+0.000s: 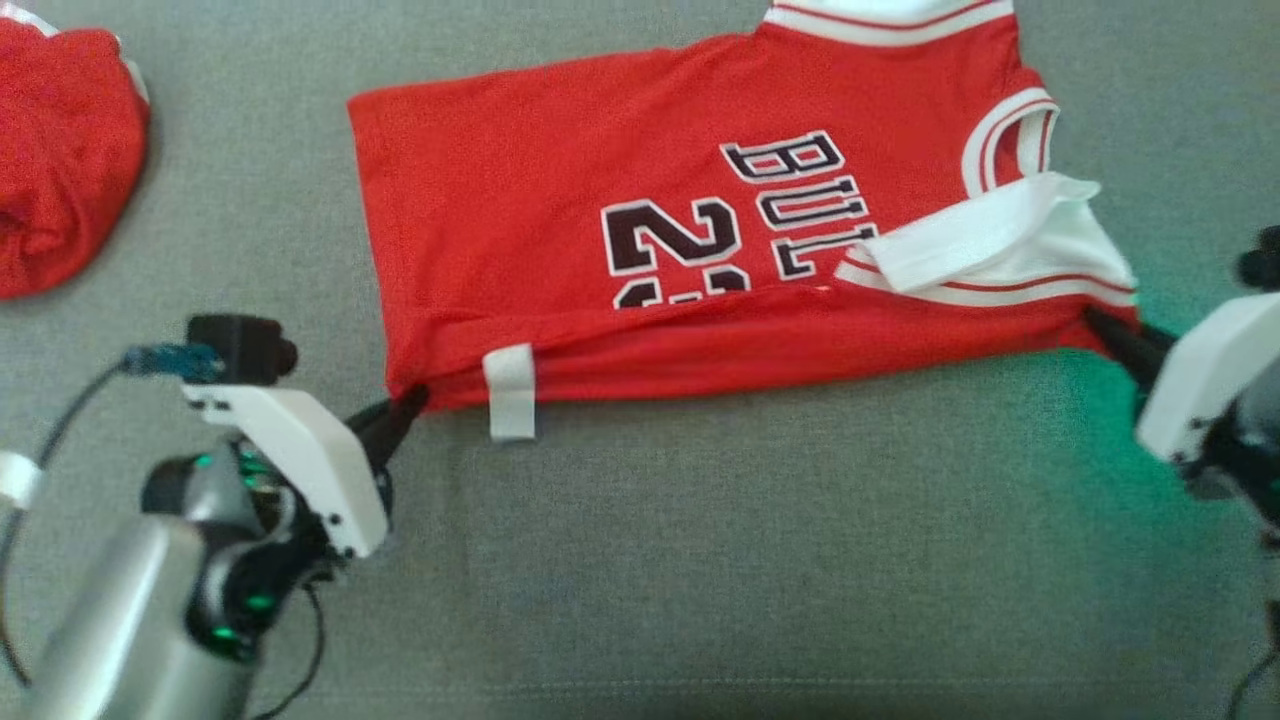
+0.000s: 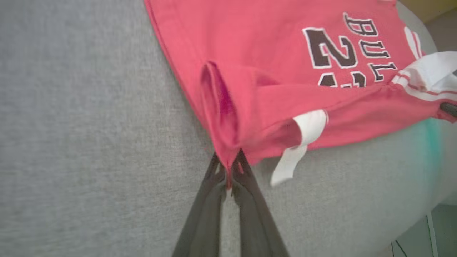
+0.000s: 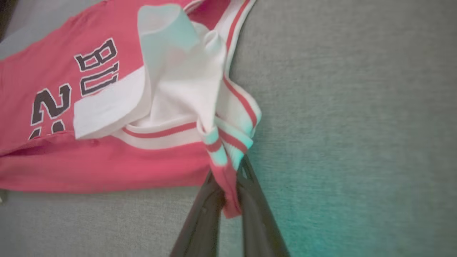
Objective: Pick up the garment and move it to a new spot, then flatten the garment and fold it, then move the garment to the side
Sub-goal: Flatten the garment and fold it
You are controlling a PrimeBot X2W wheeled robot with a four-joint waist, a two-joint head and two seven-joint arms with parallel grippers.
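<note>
The garment (image 1: 560, 200) is a red jersey with short white sleeves, black lettering and white trim, lying sideways on the grey surface with its near edge folded over. A white tag (image 1: 510, 392) hangs from that fold. My left gripper (image 1: 408, 402) is shut on the garment's near-left hem corner; in the left wrist view the red cloth (image 2: 228, 107) is pinched between the fingers of the left gripper (image 2: 228, 167). At the near-right shoulder corner my right gripper (image 1: 1100, 325) is shut on the garment. The right wrist view has striped trim (image 3: 228, 150) clamped in the right gripper (image 3: 228, 182).
A second red cloth (image 1: 60, 150) lies bunched at the far left of the grey fabric surface (image 1: 760, 560). The surface rounds off at an edge (image 2: 425, 210) in the left wrist view. A cable (image 1: 60, 420) loops beside my left arm.
</note>
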